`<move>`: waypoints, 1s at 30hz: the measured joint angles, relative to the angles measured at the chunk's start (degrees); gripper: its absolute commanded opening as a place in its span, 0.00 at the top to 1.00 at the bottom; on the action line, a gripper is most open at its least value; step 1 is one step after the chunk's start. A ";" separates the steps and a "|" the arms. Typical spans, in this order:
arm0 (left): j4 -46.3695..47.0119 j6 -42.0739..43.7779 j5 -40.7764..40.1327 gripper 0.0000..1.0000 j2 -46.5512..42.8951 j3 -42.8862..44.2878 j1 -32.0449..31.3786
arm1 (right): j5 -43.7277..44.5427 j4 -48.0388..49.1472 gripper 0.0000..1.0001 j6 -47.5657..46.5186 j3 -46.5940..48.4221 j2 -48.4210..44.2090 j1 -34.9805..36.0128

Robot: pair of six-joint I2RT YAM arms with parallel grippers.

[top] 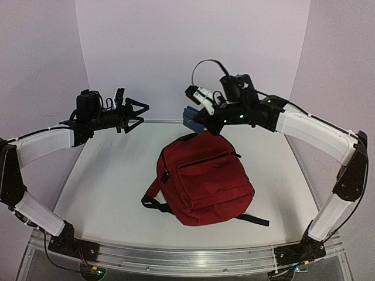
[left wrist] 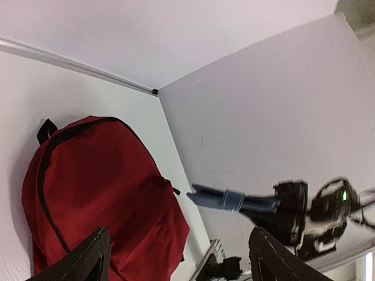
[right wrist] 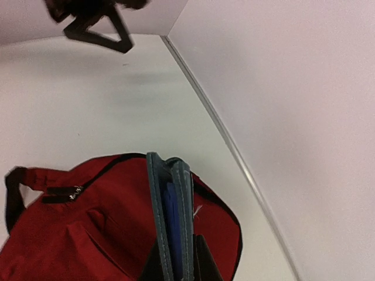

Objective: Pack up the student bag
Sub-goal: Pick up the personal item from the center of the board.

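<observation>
The student bag (top: 202, 181) is a dark red backpack lying flat in the middle of the table, zips closed, black straps trailing at its near side. It also shows in the left wrist view (left wrist: 94, 193) and the right wrist view (right wrist: 88, 228). My right gripper (top: 199, 120) is shut on a flat blue-grey case (right wrist: 171, 211), held edge-up in the air above the bag's far end. The case also shows in the top view (top: 192, 119) and the left wrist view (left wrist: 231, 200). My left gripper (top: 137, 112) is open and empty, raised above the table left of the bag.
White walls enclose the table at the back and both sides. A metal rail (top: 187, 257) runs along the near edge between the arm bases. A black strap (top: 253, 220) of the bag trails toward the right front.
</observation>
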 measured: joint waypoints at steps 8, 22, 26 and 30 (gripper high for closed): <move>-0.09 12.92 6.65 0.18 -3.04 -1.25 -4.29 | -29.97 -4.72 1.00 26.14 0.88 -2.73 -14.24; -0.33 21.56 9.61 0.32 1.66 1.16 -13.81 | -51.76 2.16 1.00 46.53 -6.83 -2.77 -13.21; -0.84 21.93 10.11 0.41 4.64 2.29 -16.18 | -53.89 4.48 1.00 48.91 -6.95 -2.77 -13.21; -1.15 21.83 10.75 0.57 5.74 2.96 -17.29 | -55.23 5.80 1.00 50.26 -7.56 -2.77 -13.21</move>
